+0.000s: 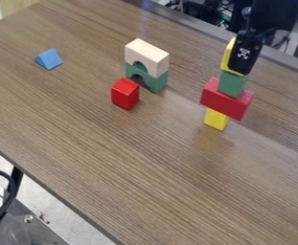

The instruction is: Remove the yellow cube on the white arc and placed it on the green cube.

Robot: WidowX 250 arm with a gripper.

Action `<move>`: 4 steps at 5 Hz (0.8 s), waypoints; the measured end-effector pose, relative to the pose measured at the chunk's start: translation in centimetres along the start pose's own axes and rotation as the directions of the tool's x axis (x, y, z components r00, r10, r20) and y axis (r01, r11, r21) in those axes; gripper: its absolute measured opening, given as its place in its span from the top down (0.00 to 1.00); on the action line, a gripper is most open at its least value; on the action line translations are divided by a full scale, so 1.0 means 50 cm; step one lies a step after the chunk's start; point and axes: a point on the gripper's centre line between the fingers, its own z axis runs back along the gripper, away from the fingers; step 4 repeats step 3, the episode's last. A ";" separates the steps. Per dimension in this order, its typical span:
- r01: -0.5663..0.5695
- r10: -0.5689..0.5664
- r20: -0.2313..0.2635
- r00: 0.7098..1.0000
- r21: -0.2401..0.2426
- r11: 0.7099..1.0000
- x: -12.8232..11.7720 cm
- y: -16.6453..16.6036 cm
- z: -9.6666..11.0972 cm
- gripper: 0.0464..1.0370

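At the upper right the black gripper (243, 53) hangs over a stack of blocks. It covers much of a yellow block (227, 58), whose left side and lower edge show beside it. That yellow block is at the top of the stack, directly above the green cube (232, 83), and looks slightly tilted. Left of the stack, the white arc (152, 56) rests on a green arch (156, 82), with no block on its top.
Under the green cube lies a wide red block (225, 99), on a lower yellow block (215, 119). A red block (125, 94) stands before the arches. A blue triangular block (49, 59) lies at the upper left of the brown table (131, 167).
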 end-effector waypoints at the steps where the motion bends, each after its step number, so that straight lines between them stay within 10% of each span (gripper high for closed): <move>1: 0.000 0.000 -0.002 1.000 -0.006 1.000 -0.001 -0.003 -0.004 0.39; 2: -0.008 0.008 -0.003 1.000 -0.004 1.000 -0.002 -0.003 -0.007 0.10; 4: -0.019 0.019 -0.012 1.000 0.008 1.000 -0.005 0.000 -0.010 0.04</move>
